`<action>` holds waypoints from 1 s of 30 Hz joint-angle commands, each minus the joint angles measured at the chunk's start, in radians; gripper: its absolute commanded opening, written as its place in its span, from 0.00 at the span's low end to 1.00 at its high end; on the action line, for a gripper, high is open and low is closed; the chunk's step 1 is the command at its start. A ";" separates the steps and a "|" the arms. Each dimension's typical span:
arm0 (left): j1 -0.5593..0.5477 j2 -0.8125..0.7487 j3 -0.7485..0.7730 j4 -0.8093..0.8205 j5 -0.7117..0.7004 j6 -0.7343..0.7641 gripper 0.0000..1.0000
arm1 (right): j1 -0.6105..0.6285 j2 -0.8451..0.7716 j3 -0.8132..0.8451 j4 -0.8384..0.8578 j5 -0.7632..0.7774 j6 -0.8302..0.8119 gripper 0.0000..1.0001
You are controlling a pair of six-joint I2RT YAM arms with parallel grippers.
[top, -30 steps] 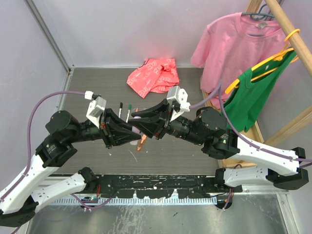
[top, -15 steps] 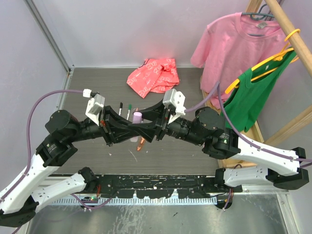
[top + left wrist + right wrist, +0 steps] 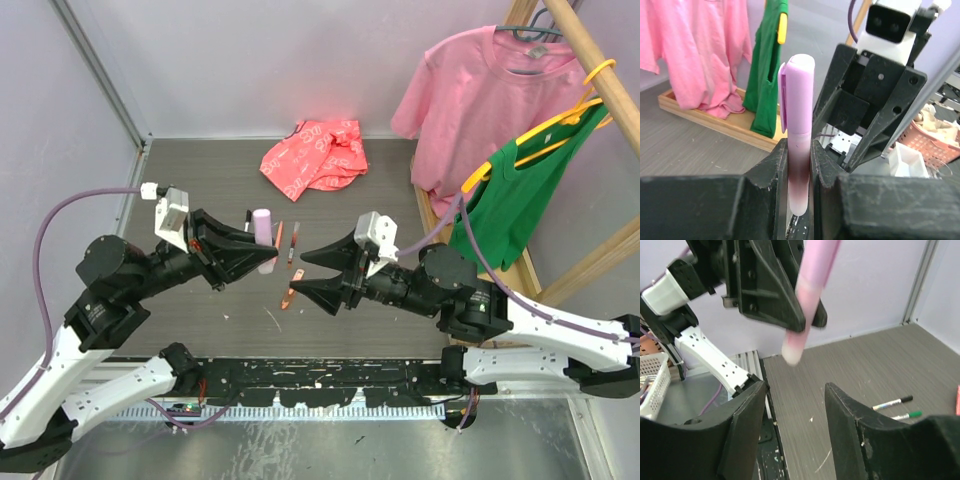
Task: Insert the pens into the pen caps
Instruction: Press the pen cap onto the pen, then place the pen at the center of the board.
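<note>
Apparently capped pink highlighter (image 3: 799,145) clamped in left jaws (image 3: 799,165), right jaws (image 3: 312,272) spread.

Arms now pulled apart; L gripper (image 3: 262,252) keeps capped pink highlighter (image 3: 264,238); R gripper (image 3: 312,272) open, backed off.

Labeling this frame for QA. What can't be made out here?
- Highlighter: top cut off by the frame edge in the right wrist view.
- Markers: small, and it is unclear which caps are seated, right wrist view.
- Right hand: hides the table under it, top view.
</note>
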 commanded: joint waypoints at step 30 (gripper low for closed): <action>0.006 0.669 0.124 -0.308 -0.682 -0.030 0.00 | -0.520 -0.120 -0.431 -0.262 0.078 0.498 0.77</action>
